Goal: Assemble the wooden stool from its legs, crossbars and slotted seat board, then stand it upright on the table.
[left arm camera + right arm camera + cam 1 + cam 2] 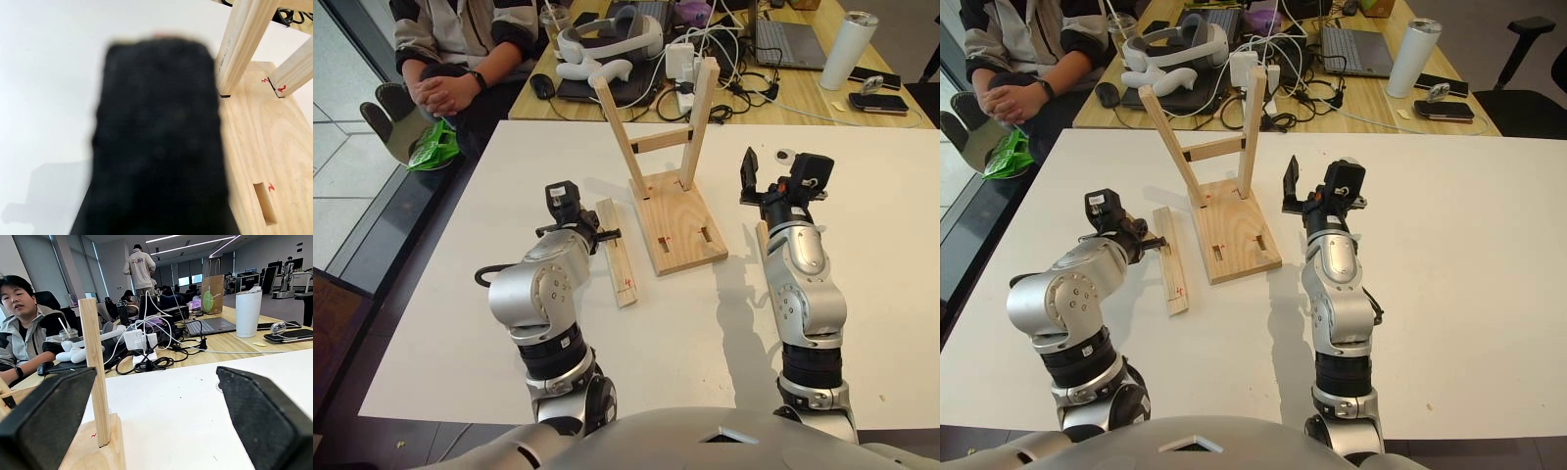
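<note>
Right gripper, splayed wide, raised beside seat board — left gripper low at loose leg, grip unclear.

Head stereo pair: high, looking forward and down onto the white bench; both eyes sharing the pale slotted wooden seat board. Left wrist: close beside that board. Right wrist: low, facing level across the bench toward the cluttered light wooden desk.

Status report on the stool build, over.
Right gripper open, right of pale slotted wooden seat board lying flat. Two wooden legs stand in it, crossbar joining them. Loose wooden strip lies between left gripper and board.
</note>
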